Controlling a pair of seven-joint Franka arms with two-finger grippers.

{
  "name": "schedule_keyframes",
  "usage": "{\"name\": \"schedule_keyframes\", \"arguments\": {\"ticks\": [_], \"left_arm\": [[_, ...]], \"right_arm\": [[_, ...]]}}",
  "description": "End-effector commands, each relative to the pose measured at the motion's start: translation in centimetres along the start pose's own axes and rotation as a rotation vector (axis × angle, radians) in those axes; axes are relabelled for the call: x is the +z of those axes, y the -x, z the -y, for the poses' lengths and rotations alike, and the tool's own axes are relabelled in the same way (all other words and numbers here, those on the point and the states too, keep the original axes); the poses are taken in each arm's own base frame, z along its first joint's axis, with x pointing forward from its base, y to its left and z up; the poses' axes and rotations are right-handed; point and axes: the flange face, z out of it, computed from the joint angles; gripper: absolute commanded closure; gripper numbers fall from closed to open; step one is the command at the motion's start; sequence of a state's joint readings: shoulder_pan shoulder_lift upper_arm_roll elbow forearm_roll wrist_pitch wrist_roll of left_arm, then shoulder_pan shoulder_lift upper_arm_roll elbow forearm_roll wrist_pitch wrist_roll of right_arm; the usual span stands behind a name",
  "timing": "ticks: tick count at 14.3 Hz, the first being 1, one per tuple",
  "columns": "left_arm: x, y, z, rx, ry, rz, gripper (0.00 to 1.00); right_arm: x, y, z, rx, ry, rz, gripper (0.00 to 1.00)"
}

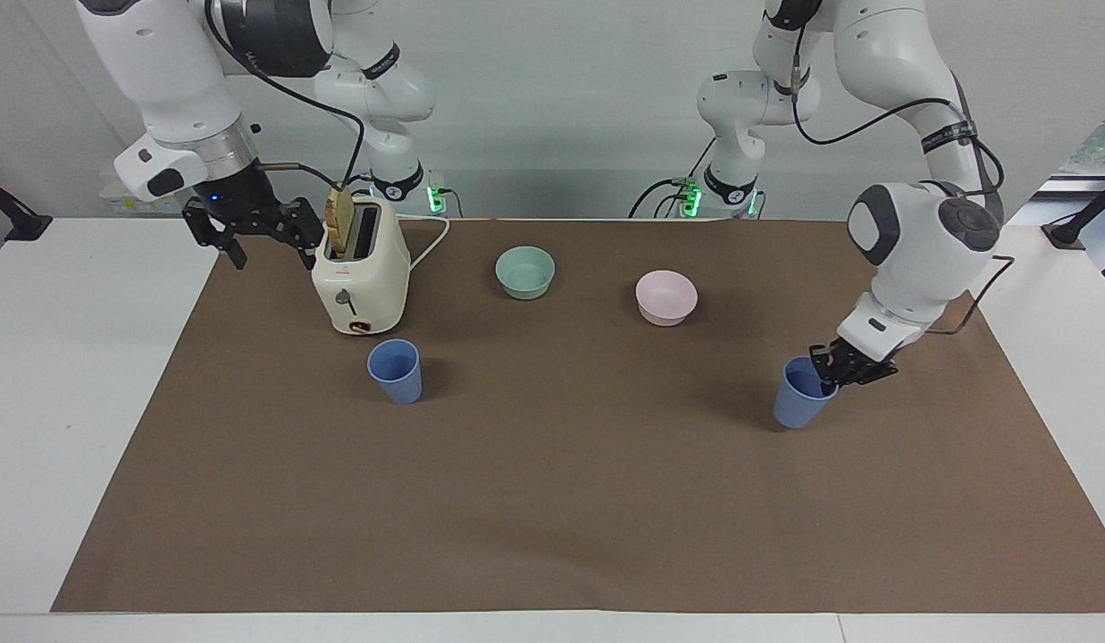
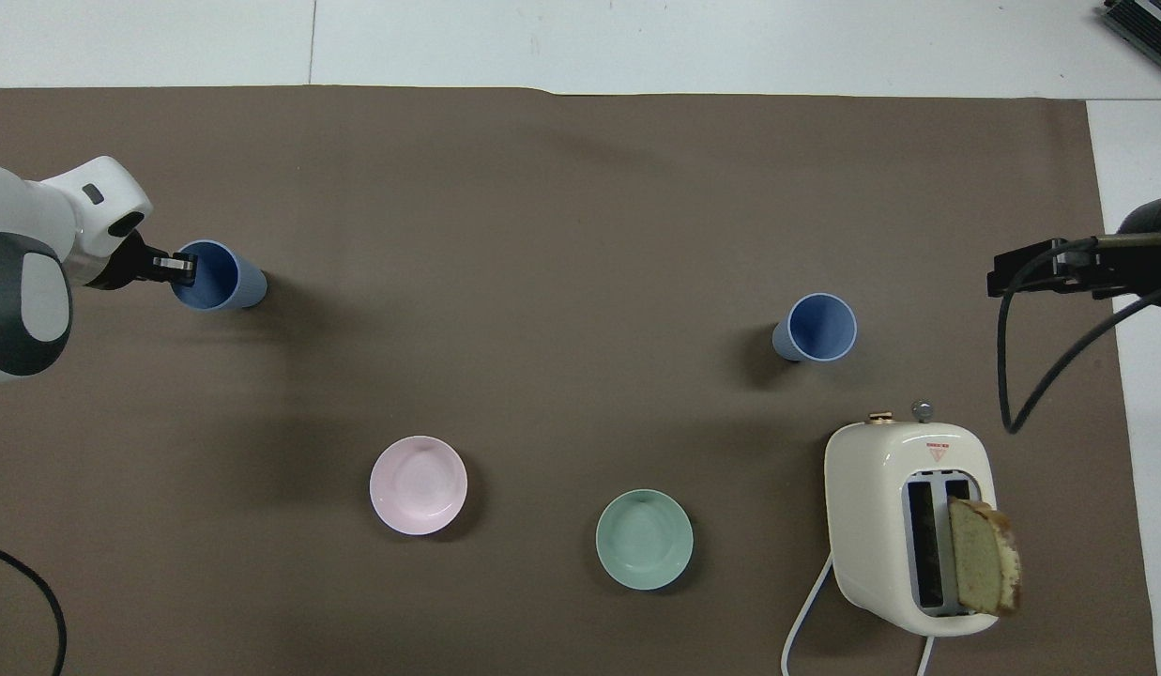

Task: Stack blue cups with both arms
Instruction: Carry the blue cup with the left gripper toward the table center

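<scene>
Toward the left arm's end of the table, the left gripper (image 1: 827, 368) pinches the rim of a tilted blue cup (image 1: 799, 395), one finger inside it and one outside. The other blue cup (image 1: 395, 370) stands upright just beside the toaster (image 1: 360, 268), farther from the robots than it. Over the brown mat's (image 1: 552, 500) edge beside the toaster, the right gripper (image 1: 264, 252) waits with fingers spread.

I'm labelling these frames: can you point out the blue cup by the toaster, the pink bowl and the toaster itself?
blue cup by the toaster (image 1: 395, 371), facing view, on its outer wall.
pink bowl (image 2: 418, 484), overhead view, on its inner floor.
toaster (image 1: 360, 272), facing view, on its cream front.
</scene>
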State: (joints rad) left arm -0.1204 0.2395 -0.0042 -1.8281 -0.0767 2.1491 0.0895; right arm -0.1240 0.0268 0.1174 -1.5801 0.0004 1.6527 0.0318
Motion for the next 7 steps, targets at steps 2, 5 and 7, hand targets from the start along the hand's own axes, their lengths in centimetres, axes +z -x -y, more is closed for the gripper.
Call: {"name": "schedule_keyframes", "arguments": {"ticks": [2, 5, 7], "left_arm": [[0.9, 1.1, -7.8, 0.004, 0.013, -0.01, 1.0], [2.9, 2.3, -15.7, -0.033, 0.033, -0.062, 1.0], [3.7, 3.6, -19.3, -0.027, 0.04, -0.052, 1.0]], "right_arm": [[0.1, 0.2, 0.0, 0.007, 0.009, -0.01, 0.0], [0.2, 0.2, 0.0, 0.005, 0.009, -0.008, 0.0], [0.3, 0.3, 0.0, 0.007, 0.011, -0.007, 0.0]]}}
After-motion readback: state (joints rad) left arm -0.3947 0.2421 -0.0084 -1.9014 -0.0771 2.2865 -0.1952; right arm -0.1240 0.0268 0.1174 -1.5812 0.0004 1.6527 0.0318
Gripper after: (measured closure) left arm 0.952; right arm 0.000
